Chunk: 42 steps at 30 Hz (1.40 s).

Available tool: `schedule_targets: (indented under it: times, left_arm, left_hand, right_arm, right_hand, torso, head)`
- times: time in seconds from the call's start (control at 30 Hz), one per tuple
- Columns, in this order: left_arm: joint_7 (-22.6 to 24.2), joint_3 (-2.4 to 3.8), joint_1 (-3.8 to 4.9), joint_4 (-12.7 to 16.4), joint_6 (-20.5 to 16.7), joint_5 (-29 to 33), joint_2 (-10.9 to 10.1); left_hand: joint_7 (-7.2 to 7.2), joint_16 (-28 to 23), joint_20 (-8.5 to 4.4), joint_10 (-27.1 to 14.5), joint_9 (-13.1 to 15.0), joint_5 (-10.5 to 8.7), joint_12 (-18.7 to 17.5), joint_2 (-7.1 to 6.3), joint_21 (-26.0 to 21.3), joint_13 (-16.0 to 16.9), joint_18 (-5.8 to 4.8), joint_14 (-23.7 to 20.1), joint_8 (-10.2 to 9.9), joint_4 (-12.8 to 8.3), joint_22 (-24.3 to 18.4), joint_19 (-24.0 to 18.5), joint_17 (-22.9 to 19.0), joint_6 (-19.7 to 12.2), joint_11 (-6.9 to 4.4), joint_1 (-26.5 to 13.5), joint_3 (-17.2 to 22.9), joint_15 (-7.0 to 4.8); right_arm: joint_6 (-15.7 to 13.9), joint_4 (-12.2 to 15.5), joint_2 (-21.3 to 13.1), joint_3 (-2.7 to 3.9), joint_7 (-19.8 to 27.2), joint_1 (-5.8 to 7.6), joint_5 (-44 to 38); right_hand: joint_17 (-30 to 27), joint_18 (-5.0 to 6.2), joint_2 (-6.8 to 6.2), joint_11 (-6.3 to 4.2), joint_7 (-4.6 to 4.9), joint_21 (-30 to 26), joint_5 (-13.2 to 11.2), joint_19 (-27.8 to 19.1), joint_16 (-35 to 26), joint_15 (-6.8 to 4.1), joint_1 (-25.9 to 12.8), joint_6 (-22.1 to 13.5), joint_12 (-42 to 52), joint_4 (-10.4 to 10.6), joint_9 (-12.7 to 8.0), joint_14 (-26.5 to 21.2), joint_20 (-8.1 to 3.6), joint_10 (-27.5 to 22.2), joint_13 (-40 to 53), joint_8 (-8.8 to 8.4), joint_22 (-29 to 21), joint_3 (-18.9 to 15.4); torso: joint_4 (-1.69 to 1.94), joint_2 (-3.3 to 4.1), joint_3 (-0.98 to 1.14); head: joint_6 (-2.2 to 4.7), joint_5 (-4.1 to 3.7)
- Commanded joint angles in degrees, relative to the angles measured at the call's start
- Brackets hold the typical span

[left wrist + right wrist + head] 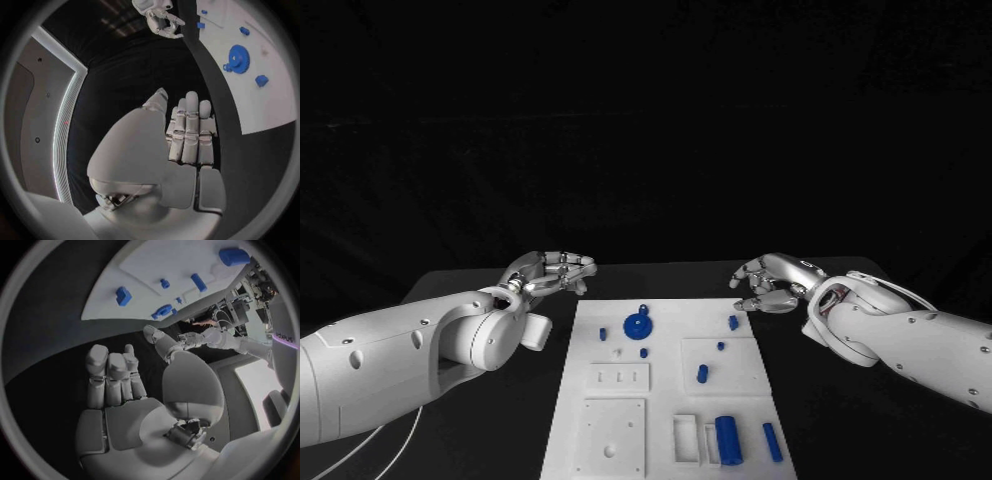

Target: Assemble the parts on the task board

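Both silver hands, left hand [548, 274] & right hand [773, 283], empty w/ fingers apart, flank white task board [672, 345] far corners; right hand lowers toward small blue piece near far right corner.

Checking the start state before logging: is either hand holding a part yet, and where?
Nothing is held. The left hand and right hand hover off the task board, fingers empty.

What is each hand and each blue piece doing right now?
Left hand: holds nothing, beside the board's far left corner.
Right hand: holds nothing, beside the far right corner.
White board: flat on the table.
Blue gear: on the board, untouched.
Big blue cylinder: lying at the near end.
Thin blue rod: lying beside the cylinder.
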Motion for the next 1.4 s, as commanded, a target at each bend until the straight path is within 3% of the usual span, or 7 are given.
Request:
schedule_targets:
  times: [0.03,0.07,0.27,0.5,0.93,1.4]
  left_arm:
    - [0.92,0.02,0.03,0.10,1.16,-0.03,-0.03]
    - [0.92,0.02,0.03,0.10,1.16,-0.03,-0.03]
    - [0.93,0.02,-0.02,0.10,1.23,-0.03,-0.04]
    - [0.96,0.02,-0.05,0.17,1.31,-0.03,-0.03]
    - [0.89,0.02,-0.07,0.42,1.31,-0.10,-0.15]
    - [0.83,0.02,-0.07,0.57,1.27,-0.15,-0.25]
  left_hand:
    - [0.19,0.25,-0.45,0.30,0.08,0.06,0.20,-0.15,0.31,0.05,0.64,-0.24,-0.18,-0.01,0.68,0.12,-0.08,0.13,0.11,0.02,0.15,-0.13]
    - [0.19,0.25,-0.45,0.30,0.08,0.06,0.20,-0.15,0.31,0.04,0.64,-0.24,-0.18,-0.01,0.68,0.12,-0.08,0.13,0.11,0.02,0.15,-0.13]
    - [0.20,0.24,-0.48,0.12,0.08,0.06,0.08,-0.14,0.32,0.00,0.62,-0.27,-0.22,-0.01,0.67,0.10,-0.10,0.10,0.17,0.05,0.13,-0.12]
    - [0.22,0.24,-0.49,-0.12,0.09,0.06,-0.08,-0.15,0.32,-0.07,0.59,-0.31,-0.27,-0.02,0.65,0.06,-0.12,0.06,0.25,0.09,0.09,-0.08]
    - [0.23,0.24,-0.49,-0.29,0.09,0.07,-0.19,-0.14,0.33,-0.11,0.58,-0.33,-0.30,-0.03,0.63,0.03,-0.14,0.03,0.30,0.14,0.08,-0.05]
    - [0.23,0.24,-0.48,-0.37,0.10,0.09,-0.26,-0.13,0.34,-0.13,0.57,-0.34,-0.31,-0.02,0.62,0.02,-0.15,0.03,0.33,0.16,0.08,-0.03]
  right_arm:
    - [3.38,-1.61,0.35,-0.02,2.32,-0.93,1.77]
    - [3.41,-1.72,0.37,-0.02,2.32,-1.00,1.80]
    - [4.93,-4.49,1.01,-0.02,2.61,-2.46,2.32]
    - [5.66,-6.79,2.05,-0.01,2.79,-3.43,2.51]
    - [6.78,-8.25,3.54,-0.01,2.89,-4.45,2.95]
    - [6.79,-8.72,4.61,-0.01,2.95,-4.85,3.76]
  right_hand:
    - [0.10,4.62,0.12,-0.05,1.75,-0.23,0.31,-0.51,-0.31,0.15,0.56,-2.08,0.12,-0.22,-0.04,-0.38,-0.05,-0.42,-0.07,-0.34,0.87,-0.35]
    - [0.10,4.62,0.12,-0.05,1.75,-0.23,0.32,-0.52,-0.31,0.15,0.58,-2.10,0.12,-0.24,-0.04,-0.39,-0.05,-0.43,-0.07,-0.34,0.87,-0.36]
    - [0.22,4.62,0.35,-0.04,1.76,-0.34,1.56,-0.81,-0.44,0.16,1.29,-2.46,0.11,-0.66,-0.09,-0.60,0.04,-0.78,-0.10,-0.44,0.90,-0.91]
    - [0.34,4.62,0.53,-0.16,1.63,-0.36,2.51,-1.06,-0.53,0.04,2.33,-3.03,0.17,-0.80,-0.18,-0.74,0.12,-1.06,-0.11,-0.63,0.97,-1.32]
    - [0.43,4.62,0.88,-0.18,1.61,-0.36,2.93,-1.23,-0.57,0.03,2.41,-3.21,0.20,-0.71,-0.19,-0.81,0.22,-1.25,-0.12,-0.64,1.00,-1.80]
    - [0.68,4.62,2.82,-0.16,1.63,-0.26,1.63,-1.32,-0.56,0.04,1.40,-2.30,0.46,-0.42,-0.02,-0.76,0.36,-1.31,-0.16,-0.03,1.02,-2.47]
  torso:
    - [-0.17,-0.03,0.10]
    - [-0.11,-0.02,0.02]
    - [0.13,0.03,-0.01]
    - [0.11,0.08,-0.06]
    - [0.12,0.09,-0.07]
    - [0.06,0.03,-0.09]
  head:
    - [-0.32,-0.14]
    - [-0.34,-0.18]
    - [-0.56,-0.51]
    - [-0.98,-0.37]
    - [-1.48,-0.24]
    - [-1.82,-0.15]
